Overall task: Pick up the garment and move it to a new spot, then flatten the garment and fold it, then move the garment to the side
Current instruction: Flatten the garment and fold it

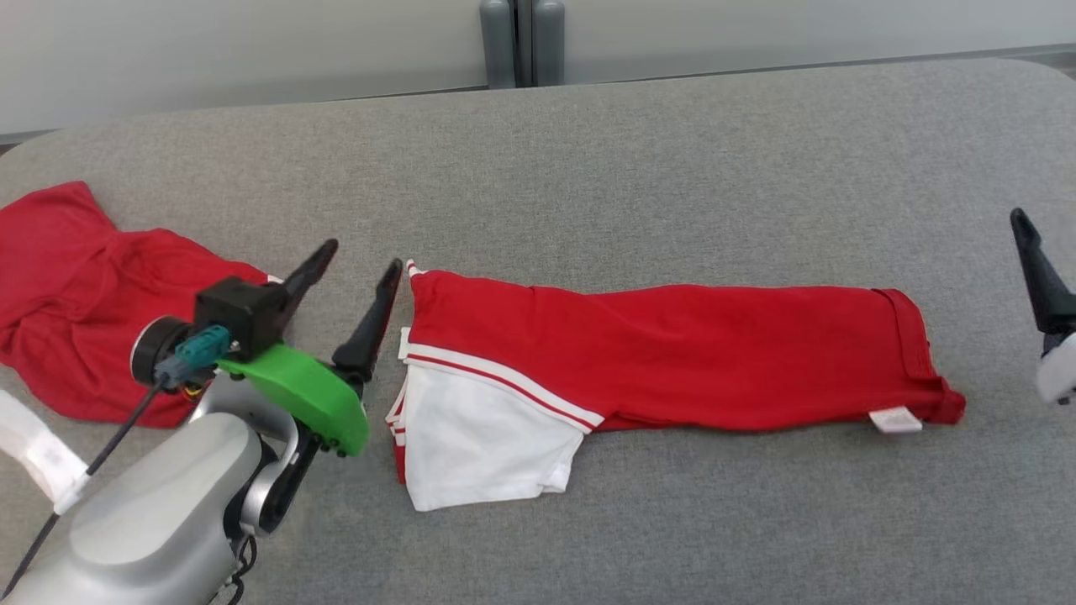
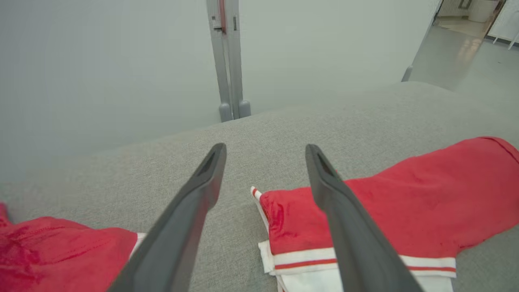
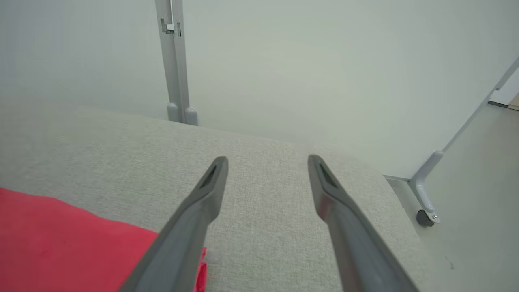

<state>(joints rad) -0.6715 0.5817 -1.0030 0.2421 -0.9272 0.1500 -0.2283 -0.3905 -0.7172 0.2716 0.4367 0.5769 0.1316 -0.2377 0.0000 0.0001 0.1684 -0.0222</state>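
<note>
Garment (image 1: pixel 672 353), long narrow red band on coarse grey tabletop (image 1: pixel 672 168)

Right claw (image 1: pixel 1041 273) and crumpled red cloth (image 1: pixel 76 302) cut by head view's edges

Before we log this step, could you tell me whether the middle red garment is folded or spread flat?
Folded: the garment lies as a long narrow band, with layered edges at its white end.

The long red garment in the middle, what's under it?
The grey table lies under the red garment; a white panel sticks out beneath its left end. Anything between its layers is covered.
</note>
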